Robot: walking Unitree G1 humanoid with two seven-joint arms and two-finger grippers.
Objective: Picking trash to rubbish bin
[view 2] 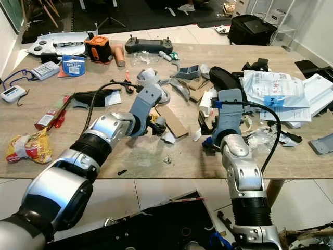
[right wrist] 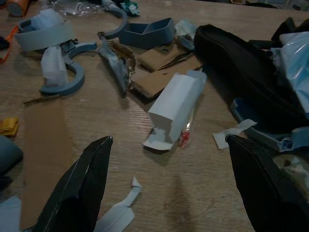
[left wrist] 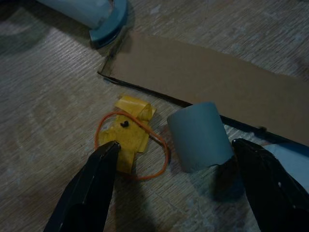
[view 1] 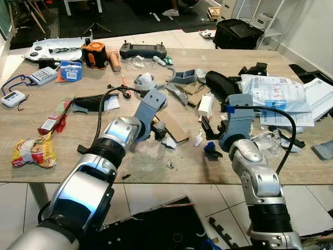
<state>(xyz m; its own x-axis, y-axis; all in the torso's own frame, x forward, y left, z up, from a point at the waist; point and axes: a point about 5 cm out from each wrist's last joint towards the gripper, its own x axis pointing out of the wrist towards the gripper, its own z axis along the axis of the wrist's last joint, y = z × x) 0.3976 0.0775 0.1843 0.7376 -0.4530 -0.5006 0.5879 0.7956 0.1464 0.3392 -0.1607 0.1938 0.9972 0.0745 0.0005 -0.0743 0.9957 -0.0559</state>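
- Wooden table (view 1: 156,161) carries a wide scatter of litter, tools and electronics.
- Left gripper (left wrist: 178,193) is low over the table centre, jaws spread wide. Between and just ahead of the fingers lie a small grey paper cup (left wrist: 199,136) on its side and a yellow scrap (left wrist: 129,130) ringed by an orange rubber band (left wrist: 159,145); neither is gripped.
- A brown cardboard strip (left wrist: 207,79) lies just beyond the cup, at its 12 o'clock, edge touching or nearly so.
- Right gripper (right wrist: 169,193) hovers over the table at 3 o'clock of the left one, jaws wide apart, holding nothing. A white carton (right wrist: 176,108) lies ahead of it, between the fingers' lines, with white paper scraps (right wrist: 118,212) closer in.
- Past the carton: torn cardboard pieces (right wrist: 164,60), a blue tray (right wrist: 147,33), a black pouch (right wrist: 241,63).
- Crumpled snack wrapper (view 1: 34,151) sits at the table's 8 o'clock edge; a red packet (view 1: 52,122) just beyond it.
- Drone controller (view 1: 143,50) and orange device (view 1: 94,53) at the far edge, 12 o'clock.
- White plastic mailers (view 1: 276,94) piled at 2 o'clock.
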